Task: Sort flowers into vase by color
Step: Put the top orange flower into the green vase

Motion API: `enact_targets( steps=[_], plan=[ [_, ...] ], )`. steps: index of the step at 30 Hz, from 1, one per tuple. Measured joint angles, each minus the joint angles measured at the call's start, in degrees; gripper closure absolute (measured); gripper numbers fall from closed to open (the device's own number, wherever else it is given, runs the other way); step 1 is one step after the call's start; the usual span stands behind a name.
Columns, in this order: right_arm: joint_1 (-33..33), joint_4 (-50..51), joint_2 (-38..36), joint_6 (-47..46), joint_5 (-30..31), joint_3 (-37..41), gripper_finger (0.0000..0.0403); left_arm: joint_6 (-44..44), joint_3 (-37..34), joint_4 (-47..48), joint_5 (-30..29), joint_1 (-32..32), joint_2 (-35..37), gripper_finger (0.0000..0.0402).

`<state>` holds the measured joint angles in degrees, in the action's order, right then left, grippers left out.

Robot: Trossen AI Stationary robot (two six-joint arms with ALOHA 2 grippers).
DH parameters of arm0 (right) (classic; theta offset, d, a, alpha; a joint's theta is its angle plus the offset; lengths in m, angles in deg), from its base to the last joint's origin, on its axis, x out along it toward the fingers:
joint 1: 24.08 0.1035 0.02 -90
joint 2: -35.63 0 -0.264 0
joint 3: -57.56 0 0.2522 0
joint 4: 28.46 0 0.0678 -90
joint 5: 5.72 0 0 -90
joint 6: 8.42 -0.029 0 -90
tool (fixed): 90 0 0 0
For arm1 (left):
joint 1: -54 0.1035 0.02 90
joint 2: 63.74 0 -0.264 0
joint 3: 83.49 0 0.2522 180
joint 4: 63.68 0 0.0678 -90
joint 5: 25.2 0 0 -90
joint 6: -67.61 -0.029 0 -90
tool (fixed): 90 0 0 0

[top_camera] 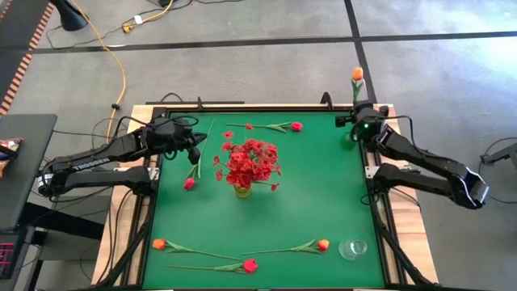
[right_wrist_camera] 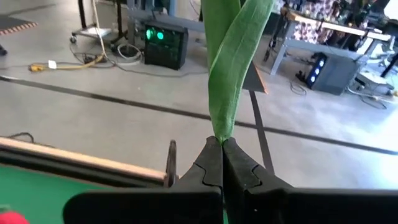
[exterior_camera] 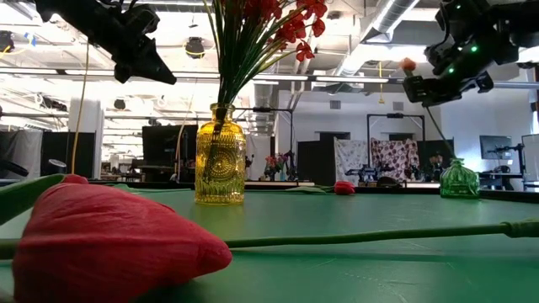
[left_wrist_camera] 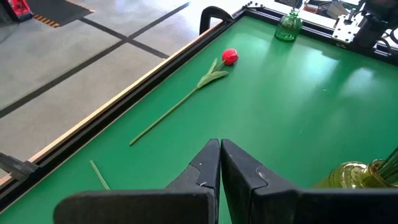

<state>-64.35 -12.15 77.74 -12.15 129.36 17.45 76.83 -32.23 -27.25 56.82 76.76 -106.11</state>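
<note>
The right claw (top_camera: 361, 113) is closed on the stem of an orange tulip (top_camera: 356, 74), far right of the yellow vase (top_camera: 242, 191); the left claw (top_camera: 196, 148), just left of it, is closed but empty; other flowers (top_camera: 275, 126) lie around it on the counter (top_camera: 323, 194).

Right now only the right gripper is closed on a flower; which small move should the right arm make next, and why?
Probably lower it into the green vase at the far right corner. The right gripper is shut on the orange tulip by its stem, held up at the table's far right corner. The yellow vase holds only red sprigs, so orange likely belongs elsewhere.
</note>
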Motion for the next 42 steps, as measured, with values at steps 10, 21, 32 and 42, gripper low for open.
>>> enact_targets(
  steps=[10, 21, 32, 42],
  plan=[
    [-3.69, -1.7, 0.35, 2.74, -6.83, 0.0, 0.0384, 0.04, 0.0, 0.01, -0.24, 0.0, -0.01, 0.0401],
    [0.01, 6.73, 0.37, -2.41, -7.87, 0.0, 0.0384, 0.36, 0.0, 0.51, -0.25, 0.0, -0.02, 0.0401],
    [-4.37, 3.32, 0.49, -2.62, -9.22, 0.0, 0.0384, 0.35, 0.0, 0.42, -0.38, 0.0, 0.0, 0.0401],
    [-4.18, -3.31, 4.38, -4.4, -5.27, 0.23, 0.0384, -0.35, 0.0, 0.36, -0.42, 0.0, 0.0, 0.0401]
  ],
)
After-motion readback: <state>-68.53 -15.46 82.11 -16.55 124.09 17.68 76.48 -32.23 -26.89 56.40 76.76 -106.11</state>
